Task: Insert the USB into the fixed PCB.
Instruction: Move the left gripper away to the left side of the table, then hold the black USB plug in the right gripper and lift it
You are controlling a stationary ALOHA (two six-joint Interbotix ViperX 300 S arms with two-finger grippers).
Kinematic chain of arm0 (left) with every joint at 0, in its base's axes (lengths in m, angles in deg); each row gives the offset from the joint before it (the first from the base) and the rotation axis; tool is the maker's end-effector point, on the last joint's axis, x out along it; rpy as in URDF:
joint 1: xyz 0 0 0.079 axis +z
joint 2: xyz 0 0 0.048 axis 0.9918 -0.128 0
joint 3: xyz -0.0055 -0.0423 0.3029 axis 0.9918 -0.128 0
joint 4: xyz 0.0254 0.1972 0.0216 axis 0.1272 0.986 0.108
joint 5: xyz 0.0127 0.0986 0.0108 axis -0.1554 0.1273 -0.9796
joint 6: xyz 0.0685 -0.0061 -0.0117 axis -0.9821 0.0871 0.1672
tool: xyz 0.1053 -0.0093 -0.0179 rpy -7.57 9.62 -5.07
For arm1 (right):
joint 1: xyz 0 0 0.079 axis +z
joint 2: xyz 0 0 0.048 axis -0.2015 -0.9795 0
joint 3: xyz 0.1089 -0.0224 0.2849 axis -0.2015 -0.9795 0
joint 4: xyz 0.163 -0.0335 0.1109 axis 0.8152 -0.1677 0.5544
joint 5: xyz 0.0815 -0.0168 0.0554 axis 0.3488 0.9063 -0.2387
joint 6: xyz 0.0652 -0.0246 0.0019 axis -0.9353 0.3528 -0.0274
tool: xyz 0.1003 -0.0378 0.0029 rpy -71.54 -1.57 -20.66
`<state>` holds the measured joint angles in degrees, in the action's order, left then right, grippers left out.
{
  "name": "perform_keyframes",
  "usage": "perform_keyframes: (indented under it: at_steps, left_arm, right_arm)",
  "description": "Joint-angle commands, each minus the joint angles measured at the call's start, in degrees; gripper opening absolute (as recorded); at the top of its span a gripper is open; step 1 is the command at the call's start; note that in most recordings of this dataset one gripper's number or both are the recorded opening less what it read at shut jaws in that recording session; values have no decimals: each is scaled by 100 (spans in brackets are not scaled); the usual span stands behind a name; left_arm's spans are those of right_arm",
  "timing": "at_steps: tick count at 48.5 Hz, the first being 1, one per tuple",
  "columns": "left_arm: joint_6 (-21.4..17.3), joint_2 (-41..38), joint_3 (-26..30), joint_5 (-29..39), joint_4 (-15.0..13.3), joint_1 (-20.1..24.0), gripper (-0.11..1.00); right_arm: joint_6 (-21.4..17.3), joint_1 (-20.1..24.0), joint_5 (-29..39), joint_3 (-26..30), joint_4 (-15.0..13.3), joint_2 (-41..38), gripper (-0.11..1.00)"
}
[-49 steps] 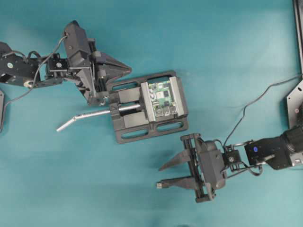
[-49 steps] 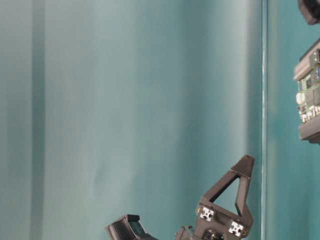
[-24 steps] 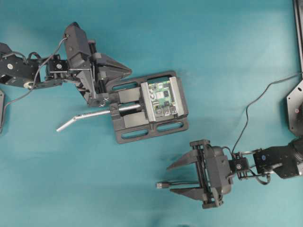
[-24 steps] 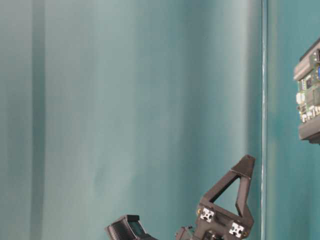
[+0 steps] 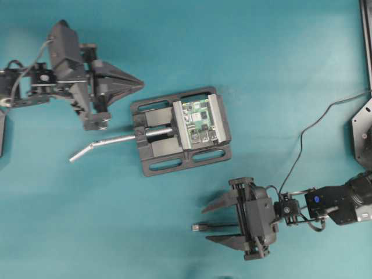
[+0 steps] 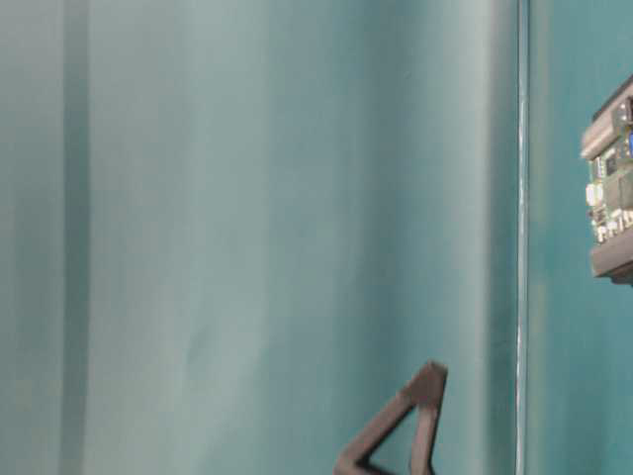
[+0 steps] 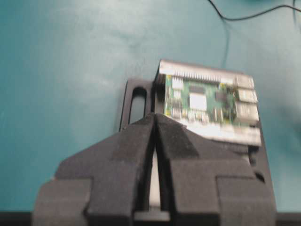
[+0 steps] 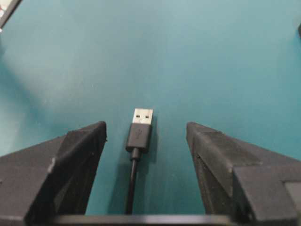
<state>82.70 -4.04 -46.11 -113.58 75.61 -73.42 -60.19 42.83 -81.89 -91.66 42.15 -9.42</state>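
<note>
The USB (image 5: pixel 199 227) lies flat on the teal table, metal tip pointing left, its thin cable running back under my right gripper. The plug (image 8: pixel 140 129) sits between the two wide-apart fingers of the right gripper (image 8: pixel 146 128), touching neither. Seen from overhead, that gripper (image 5: pixel 205 224) is open at the lower middle. The fixed PCB (image 5: pixel 197 120) is a green board clamped in a black vise, up and left of the USB. My left gripper (image 5: pixel 141 85) is shut and empty, up and left of the vise. Its closed tips (image 7: pixel 155 116) point at the PCB (image 7: pixel 207 101).
The black vise (image 5: pixel 157 158) holds the board between grey jaws, and its silver handle (image 5: pixel 104 142) sticks out to the left. A thin black cable (image 5: pixel 302 142) curves from the right arm toward the right edge. The table-level view catches the PCB (image 6: pixel 611 183) at its right edge.
My left gripper has pulled back up and left, away from the vise. My right gripper has opened wider and shifted down, so the USB now lies between its fingers instead of beside the lower one.
</note>
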Motion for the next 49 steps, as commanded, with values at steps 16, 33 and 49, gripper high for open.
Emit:
perform_keyframes:
  at_steps: [16, 33, 49]
  left_arm:
    - [35, 1213, -668, 141, 26, -202, 0]
    - [35, 2268, -1345, 229, 26, -237, 0]
    - [35, 4315, -2030, 668, 35, -229, 0]
  right_arm:
    - [35, 26, -18, 62, 26, -35, 65]
    - [35, 26, -18, 79, 35, -141, 60]
    - [44, 26, -18, 79, 35, -193, 36]
